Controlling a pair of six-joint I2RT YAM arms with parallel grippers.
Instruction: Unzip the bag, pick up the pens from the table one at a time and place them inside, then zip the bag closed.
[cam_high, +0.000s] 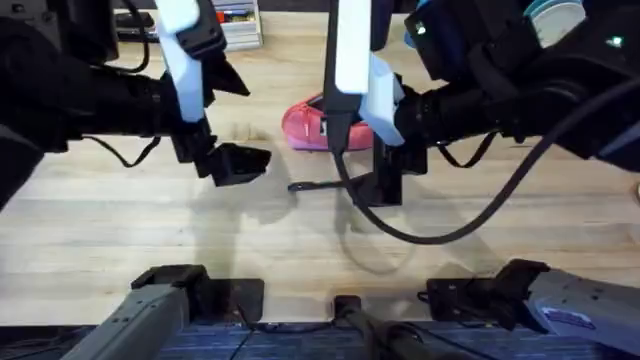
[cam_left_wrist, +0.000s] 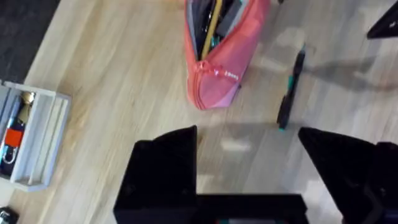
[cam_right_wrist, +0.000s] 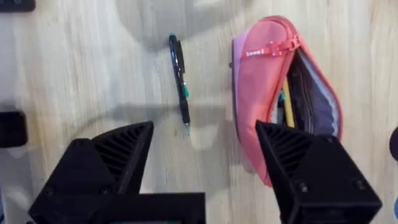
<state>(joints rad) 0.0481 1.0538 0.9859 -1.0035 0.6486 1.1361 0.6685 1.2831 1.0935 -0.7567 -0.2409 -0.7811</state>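
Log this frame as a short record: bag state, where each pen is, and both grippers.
bag: pink bag on the table, zip open
yellow pen: yellow pen inside the bag
black pen: black pen on the table beside the bag, apart from it
left gripper: left gripper open, empty
right gripper: right gripper open, empty, above the black pen
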